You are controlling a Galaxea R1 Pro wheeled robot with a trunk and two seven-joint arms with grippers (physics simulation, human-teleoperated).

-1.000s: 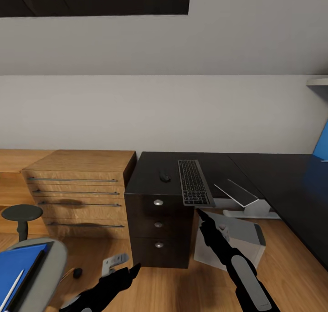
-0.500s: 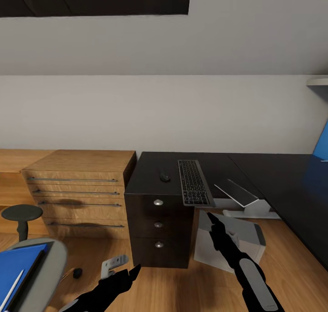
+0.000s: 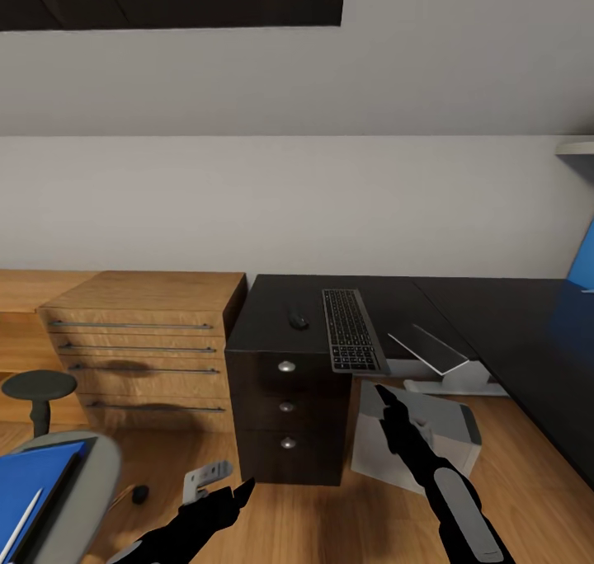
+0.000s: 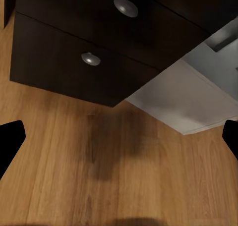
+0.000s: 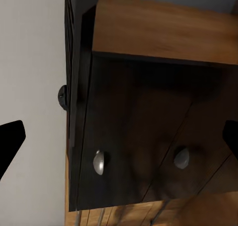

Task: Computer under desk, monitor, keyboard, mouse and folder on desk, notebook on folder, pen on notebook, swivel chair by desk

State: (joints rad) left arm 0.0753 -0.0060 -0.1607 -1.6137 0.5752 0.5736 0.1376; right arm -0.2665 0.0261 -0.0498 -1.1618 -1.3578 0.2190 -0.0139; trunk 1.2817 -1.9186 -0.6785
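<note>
Both grippers, left (image 3: 244,490) and right (image 3: 382,392), hang spread and empty before the desk (image 3: 272,317); the folder (image 3: 33,481) waits on the swivel chair (image 3: 91,481), likely next.

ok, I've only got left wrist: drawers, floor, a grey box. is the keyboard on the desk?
Observer: Yes. The keyboard lies on the desk, its near end overhanging the front edge.
Operator: what's beside it?
Observer: The mouse, on the desk to its left in head view, not touching it.
Operator: and what's left to fetch?
Observer: The folder lies on the chair at head view's lower left, with the pen on top of it.
</note>
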